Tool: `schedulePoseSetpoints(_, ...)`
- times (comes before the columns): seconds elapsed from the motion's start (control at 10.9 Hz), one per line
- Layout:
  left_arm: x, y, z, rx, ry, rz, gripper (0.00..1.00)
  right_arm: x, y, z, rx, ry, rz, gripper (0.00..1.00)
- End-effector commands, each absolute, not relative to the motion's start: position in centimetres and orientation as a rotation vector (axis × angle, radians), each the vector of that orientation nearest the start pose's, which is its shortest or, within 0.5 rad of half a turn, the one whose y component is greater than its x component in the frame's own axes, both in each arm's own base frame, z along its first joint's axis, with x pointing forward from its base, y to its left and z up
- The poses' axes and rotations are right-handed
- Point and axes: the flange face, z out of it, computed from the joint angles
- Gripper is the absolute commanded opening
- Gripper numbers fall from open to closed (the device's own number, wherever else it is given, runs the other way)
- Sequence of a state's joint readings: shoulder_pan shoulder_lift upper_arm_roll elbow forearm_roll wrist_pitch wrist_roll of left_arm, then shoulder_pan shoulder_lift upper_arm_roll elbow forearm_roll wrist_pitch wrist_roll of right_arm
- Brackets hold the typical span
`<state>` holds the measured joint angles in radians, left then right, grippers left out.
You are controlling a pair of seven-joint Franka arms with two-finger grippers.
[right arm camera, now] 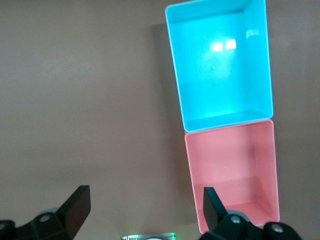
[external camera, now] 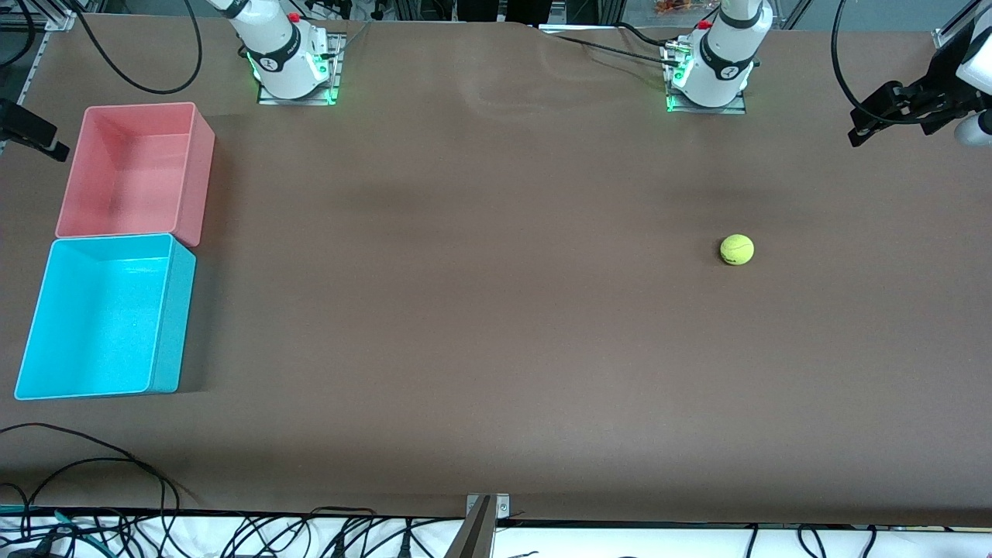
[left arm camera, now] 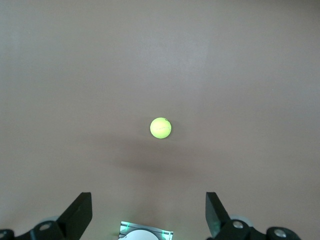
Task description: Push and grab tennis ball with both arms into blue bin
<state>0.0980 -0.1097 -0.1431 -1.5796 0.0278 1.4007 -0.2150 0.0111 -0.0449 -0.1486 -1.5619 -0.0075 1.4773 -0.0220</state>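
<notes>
both grippers hang with jaws apart, left gripper point(left arm camera: 148, 215) over the tennis ball point(external camera: 737, 249), right gripper point(right arm camera: 143, 212) near the blue bin point(external camera: 31, 341). a sloppy push could roll it off the table.

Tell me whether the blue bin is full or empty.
Empty. The blue bin shows only its bare floor in the front and right wrist views; the tennis ball lies on the table toward the left arm's end.

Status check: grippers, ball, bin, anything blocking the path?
Left gripper and right gripper: jaws open, empty, raised. Tennis ball on table, left arm's end. Blue bin empty, right arm's end. Nothing between.
</notes>
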Motion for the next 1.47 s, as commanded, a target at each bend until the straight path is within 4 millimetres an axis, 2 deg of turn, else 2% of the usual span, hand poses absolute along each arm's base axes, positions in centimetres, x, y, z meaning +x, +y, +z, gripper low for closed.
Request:
schedulePoseSetpoints(0.0, 50.3, -2.6, 67.0, -3.092, -0.278, 0.109, 1.00, 51.6, -10.0, 64.8, -3.125, 0.126, 0.113, 1.00)
schedulePoseSetpoints(0.18, 50.3, -2.6, 67.0, -3.092, -0.278, 0.109, 1.00, 51.5, -10.6, 64.7, -3.123, 0.101, 0.114, 1.00)
schedulePoseSetpoints(0.64, 50.3, -2.5, 66.9, -3.088, -0.276, 0.111, 1.00, 52.4, -8.7, 64.7, -3.133, 0.080, 0.094, 1.00)
schedulePoseSetpoints(1.01, 50.2, -2.4, 66.9, -3.085, -0.265, 0.108, 1.00, 53.1, -8.6, 65.0, -3.141, 0.119, 0.018, 1.00)
schedulePoseSetpoints(1.1, 50.3, -2.8, 66.2, -3.090, -0.261, 0.133, 1.00, 53.2, -8.1, 65.0, -3.141, 0.107, 0.018, 1.00)
schedulePoseSetpoints(1.2, 50.7, -2.6, 63.9, -3.071, -0.261, 0.205, 1.00, 53.2, -8.0, 64.9, -3.140, 0.099, 0.020, 1.00)
schedulePoseSetpoints(1.38, 51.6, -2.2, 62.6, -3.037, -0.262, 0.201, 1.00, 53.3, -8.2, 64.6, -3.138, 0.109, 0.029, 1.00)
